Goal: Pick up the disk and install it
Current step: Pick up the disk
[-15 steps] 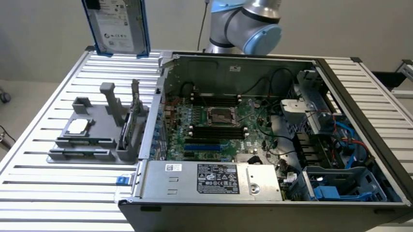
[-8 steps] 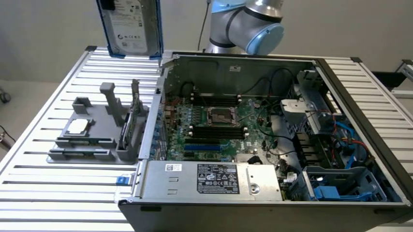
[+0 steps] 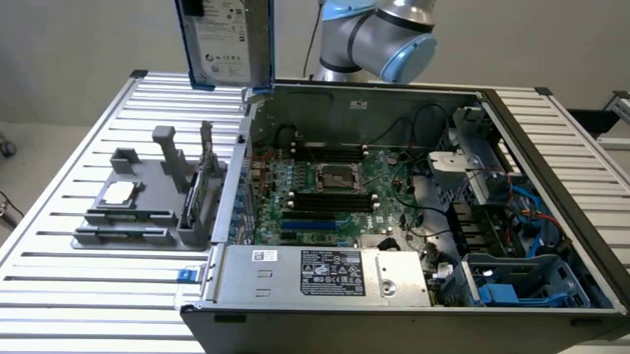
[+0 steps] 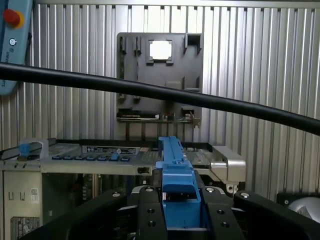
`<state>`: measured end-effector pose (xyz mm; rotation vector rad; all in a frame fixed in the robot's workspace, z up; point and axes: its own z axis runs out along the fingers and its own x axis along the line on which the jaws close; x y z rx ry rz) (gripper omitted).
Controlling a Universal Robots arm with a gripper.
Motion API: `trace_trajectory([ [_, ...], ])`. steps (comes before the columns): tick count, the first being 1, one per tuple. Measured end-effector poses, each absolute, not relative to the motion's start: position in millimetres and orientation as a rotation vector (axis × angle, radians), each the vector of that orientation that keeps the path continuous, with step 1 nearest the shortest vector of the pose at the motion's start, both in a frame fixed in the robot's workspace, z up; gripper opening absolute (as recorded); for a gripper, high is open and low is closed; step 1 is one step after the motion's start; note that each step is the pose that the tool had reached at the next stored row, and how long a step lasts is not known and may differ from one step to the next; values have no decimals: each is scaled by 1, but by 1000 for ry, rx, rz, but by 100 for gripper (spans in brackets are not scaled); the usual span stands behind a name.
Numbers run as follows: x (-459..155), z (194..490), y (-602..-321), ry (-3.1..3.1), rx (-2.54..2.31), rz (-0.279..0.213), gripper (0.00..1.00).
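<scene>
The disk, a silver-grey drive with a white label in a blue carrier, hangs upright high above the far left corner of the open computer case. In the wrist view its blue carrier edge sticks out between the dark fingers of my gripper, which is shut on it. Below it in that view lie the case's edge and the grey holder on the slatted table.
A grey holder at the exterior view's left carries a small silver chip and a thin dark upright card. A blue drive bay sits in the case's near right corner. A black cable crosses the wrist view. A pendant with a red button lies beside the holder.
</scene>
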<state>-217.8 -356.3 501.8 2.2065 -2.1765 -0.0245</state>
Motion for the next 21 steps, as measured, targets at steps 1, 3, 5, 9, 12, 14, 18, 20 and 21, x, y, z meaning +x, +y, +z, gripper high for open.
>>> trace_trajectory([
  [1, -213, 502, -358, -2177, 2207, -25, 32],
  [3, -204, 503, -361, -2177, 2207, -25, 32],
  [5, -195, 504, -363, -2177, 2207, -25, 32],
  [9, -177, 506, -369, -2177, 2207, -26, 32],
  [12, -163, 508, -373, -2177, 2207, -26, 32],
  [14, -154, 508, -377, -2177, 2207, -26, 32],
  [18, -136, 509, -383, -2177, 2207, -27, 32],
  [20, -127, 510, -386, -2177, 2207, -27, 32],
  [21, -122, 510, -387, -2177, 2207, -27, 32],
])
